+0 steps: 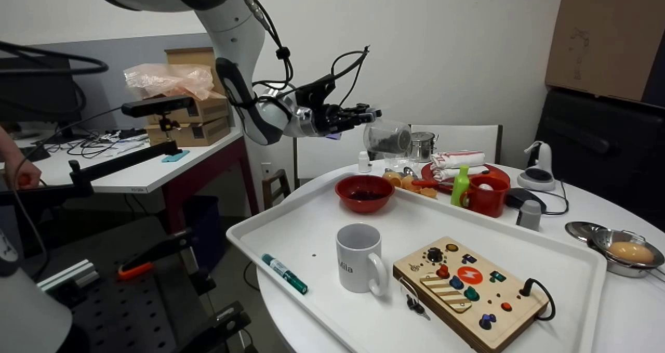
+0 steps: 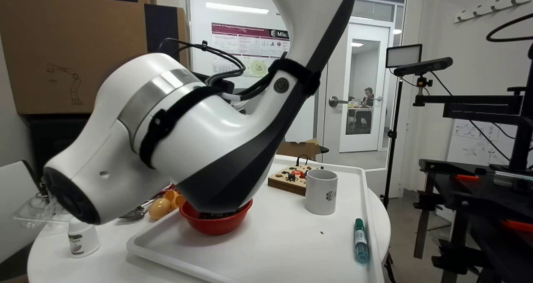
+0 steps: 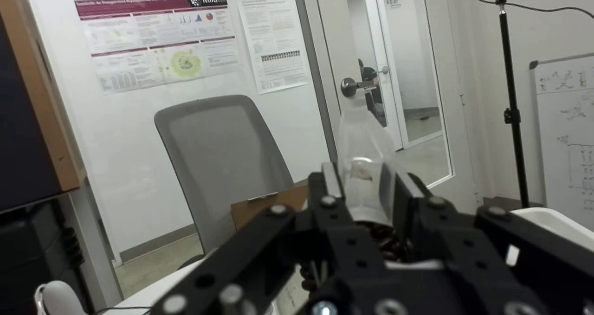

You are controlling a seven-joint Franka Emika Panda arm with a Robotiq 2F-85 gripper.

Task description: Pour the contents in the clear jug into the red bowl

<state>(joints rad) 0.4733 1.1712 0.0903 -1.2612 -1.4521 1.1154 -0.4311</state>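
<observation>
Clear jug [image 1: 387,136] hangs tilted in the air, and the gripper [image 3: 369,176] has hold of it: in the wrist view the jaws are closed on the jug, one at each side. In an exterior view the jug shows higher than the red bowl [image 1: 365,206] and a little to the right of it; whether it is straight above, I cannot tell. The arm [image 2: 233,149] hides the jug in an exterior view. Dark red beans [image 3: 385,238] show inside the jug in the wrist view, and the bowl has something dark inside. The bowl sits upright near a corner of the white tray [image 1: 306,233], which rests on a white table [image 1: 634,306]. Also on the tray, a white mug [image 1: 356,257] stands upright between a green marker [image 1: 284,274] and a wooden box [image 1: 483,303] with knobs.
</observation>
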